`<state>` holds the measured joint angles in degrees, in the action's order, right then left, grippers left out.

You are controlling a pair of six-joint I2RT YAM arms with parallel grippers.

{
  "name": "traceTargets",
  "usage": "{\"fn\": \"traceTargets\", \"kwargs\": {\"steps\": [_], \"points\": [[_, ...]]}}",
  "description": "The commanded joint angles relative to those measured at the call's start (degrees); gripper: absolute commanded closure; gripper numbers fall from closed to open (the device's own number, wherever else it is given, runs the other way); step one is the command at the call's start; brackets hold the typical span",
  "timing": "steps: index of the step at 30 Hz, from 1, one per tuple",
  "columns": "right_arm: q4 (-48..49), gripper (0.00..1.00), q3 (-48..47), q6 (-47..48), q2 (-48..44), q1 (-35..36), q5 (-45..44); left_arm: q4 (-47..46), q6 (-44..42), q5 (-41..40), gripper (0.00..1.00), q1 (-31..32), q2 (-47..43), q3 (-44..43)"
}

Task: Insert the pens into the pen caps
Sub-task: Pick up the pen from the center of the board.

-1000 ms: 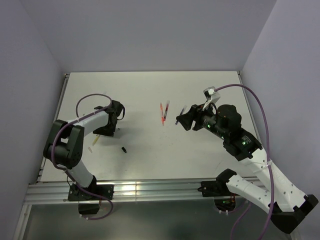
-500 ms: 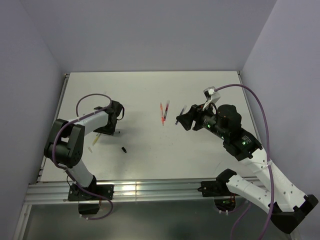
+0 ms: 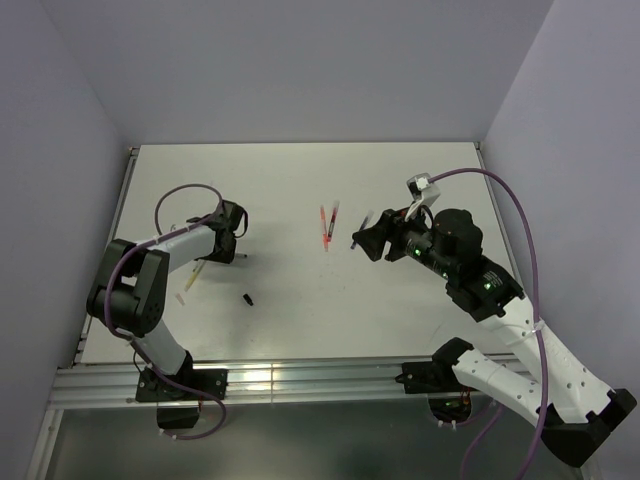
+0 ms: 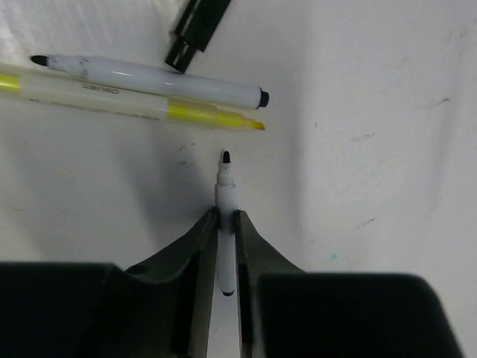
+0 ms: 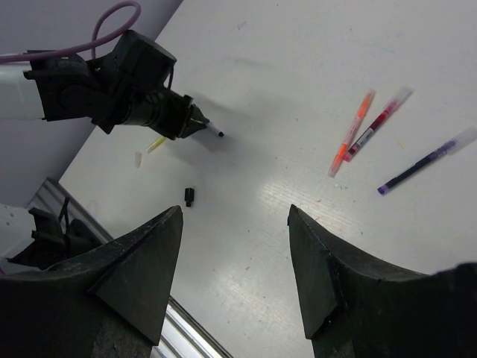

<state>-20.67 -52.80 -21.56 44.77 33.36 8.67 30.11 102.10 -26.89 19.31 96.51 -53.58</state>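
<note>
White-black pen [image 4: 226, 179] is now pinched in the left gripper [image 4: 226, 216], whose jaws have just narrowed onto it, the tip still low over the table. With the pick made, the black cap [image 3: 247, 298] lying close by looks the next stop. The right gripper [image 5: 235, 215] hangs part-open and empty near the orange pen [image 5: 350, 134], red pen [image 5: 376, 123] and purple pen [image 5: 425, 160].

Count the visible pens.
6. Held white pen in the left gripper; a loose white pen and a yellow pen lying beyond it; an orange pen, red pen and purple pen near the right gripper. Others may be hidden.
</note>
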Motion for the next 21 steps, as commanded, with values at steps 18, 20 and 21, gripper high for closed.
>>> {"fn": "traceTargets", "kwargs": {"steps": [18,20,21], "points": [[1.3,0.33,-1.6,0.7,4.1,-0.5,3.9,-2.9,-24.3,11.2,1.00,1.3,0.9,-0.9],[1.8,0.34,-1.7,0.3,5.3,-0.5,5.0,-4.7,-27.4,11.9,1.00,1.9,-1.1,-0.4],[2.5,0.33,-1.7,-0.1,5.7,-0.4,6.3,-6.6,-28.4,13.2,1.00,2.6,-3.1,0.1]]}}
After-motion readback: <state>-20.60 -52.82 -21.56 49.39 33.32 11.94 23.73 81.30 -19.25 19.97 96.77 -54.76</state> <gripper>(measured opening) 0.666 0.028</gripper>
